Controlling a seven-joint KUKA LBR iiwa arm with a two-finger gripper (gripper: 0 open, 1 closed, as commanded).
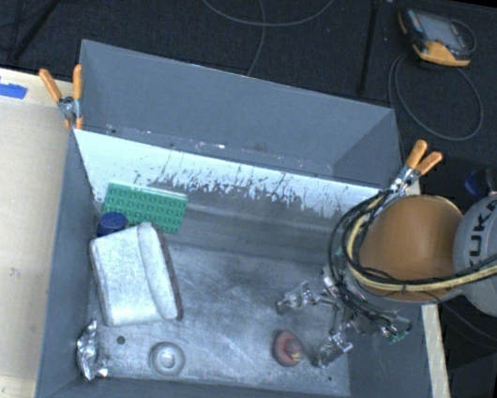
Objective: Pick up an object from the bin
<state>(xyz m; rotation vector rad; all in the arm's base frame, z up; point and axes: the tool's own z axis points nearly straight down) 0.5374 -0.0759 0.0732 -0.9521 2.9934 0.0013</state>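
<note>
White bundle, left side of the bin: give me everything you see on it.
The white bundle looks like thick folded cloth, fuzzy, roughly rectangular, with a rolled fold along its right edge. It lies flat and slantwise on the bin floor, left side. A blue cap sits against its back corner; the green plate is just behind, contact unclear.

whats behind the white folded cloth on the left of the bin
A blue round cap peeks out at the white folded cloth's back corner, a flat green studded plate beyond. The cloth hides the cap's lower part.
</note>
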